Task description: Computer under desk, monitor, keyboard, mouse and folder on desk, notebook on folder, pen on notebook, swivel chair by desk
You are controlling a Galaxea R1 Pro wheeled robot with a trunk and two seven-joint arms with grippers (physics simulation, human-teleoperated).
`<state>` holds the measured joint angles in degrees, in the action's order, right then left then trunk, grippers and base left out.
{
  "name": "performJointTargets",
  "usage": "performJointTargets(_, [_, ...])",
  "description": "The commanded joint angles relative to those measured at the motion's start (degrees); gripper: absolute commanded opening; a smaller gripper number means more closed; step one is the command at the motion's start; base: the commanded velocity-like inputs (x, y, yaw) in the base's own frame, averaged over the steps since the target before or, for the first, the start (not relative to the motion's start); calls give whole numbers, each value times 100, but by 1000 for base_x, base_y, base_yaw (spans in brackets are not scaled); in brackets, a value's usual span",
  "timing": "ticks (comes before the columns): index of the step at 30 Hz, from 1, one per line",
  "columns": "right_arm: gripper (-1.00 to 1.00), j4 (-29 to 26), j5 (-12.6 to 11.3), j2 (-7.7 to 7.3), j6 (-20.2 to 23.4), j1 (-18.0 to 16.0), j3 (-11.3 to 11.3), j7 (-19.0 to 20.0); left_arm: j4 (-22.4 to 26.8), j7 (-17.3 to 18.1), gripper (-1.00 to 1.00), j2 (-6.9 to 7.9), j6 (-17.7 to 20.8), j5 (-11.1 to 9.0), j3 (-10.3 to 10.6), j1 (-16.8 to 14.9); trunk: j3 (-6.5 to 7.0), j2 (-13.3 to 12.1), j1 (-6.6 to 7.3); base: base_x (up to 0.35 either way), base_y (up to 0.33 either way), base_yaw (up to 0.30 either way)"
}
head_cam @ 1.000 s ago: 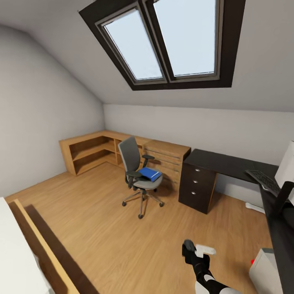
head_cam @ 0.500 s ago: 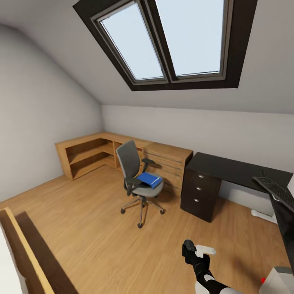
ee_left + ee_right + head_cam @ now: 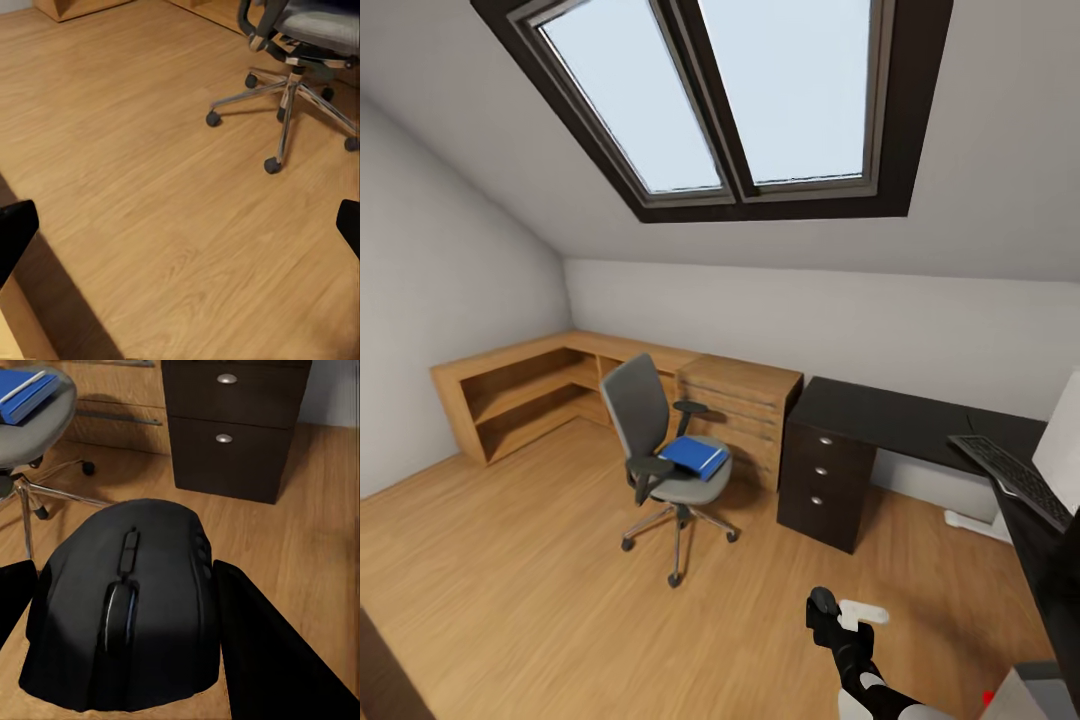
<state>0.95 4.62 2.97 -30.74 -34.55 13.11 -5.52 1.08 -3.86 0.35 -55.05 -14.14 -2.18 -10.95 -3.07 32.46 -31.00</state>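
My right gripper [image 3: 824,607] is low in the head view, shut on the small black mouse [image 3: 127,607], which sits between its two dark fingers [image 3: 262,637]. The grey swivel chair [image 3: 656,440] stands on the wood floor left of the black desk [image 3: 890,412], with the blue folder [image 3: 694,456] lying on its seat. The folder [image 3: 26,394] also appears in the right wrist view. On the desk's right part lie the keyboard [image 3: 1012,478] and the white back of the monitor [image 3: 1062,440]. My left gripper [image 3: 180,225] hangs open over bare floor near the chair's chrome base [image 3: 289,97].
The desk's black three-drawer unit [image 3: 823,482] faces me. A light wooden chest of drawers [image 3: 738,405] and low wooden shelves [image 3: 510,395] run along the back wall. A light grey box [image 3: 1032,698] sits at the bottom right. A sloped ceiling with a skylight [image 3: 730,95] is overhead.
The whole head view has shifted, so the chair and shelves now sit further left and the bed edge at the lower left has left the picture. The right gripper still holds the mouse.
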Motion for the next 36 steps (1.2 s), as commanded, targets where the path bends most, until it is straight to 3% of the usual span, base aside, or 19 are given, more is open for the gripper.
performJointTargets(1, [-100, 10, 31, 2, -20, -8, 25, -28, -1, -41, 100, 0, -14, 49, -19, -4, -11, 9, -6, 340, 0, -255])
performJointTargets(23, [-100, 10, 31, 10, -20, -8, 25, -28, -2, -62, 100, 0, -6, 43, -27, -4, -27, 9, -6, 341, 13, -252])
performJointTargets(35, [-100, 10, 31, 16, -20, -8, 21, -29, -3, -80, 100, 0, -2, 43, -28, -4, -41, 9, -6, 340, 67, -47])
performJointTargets(36, [-100, -16, 19, 8, 5, -8, 15, -35, -1, -87, 100, -8, 247, 43, -28, -4, -41, 9, -6, 340, 61, 0])
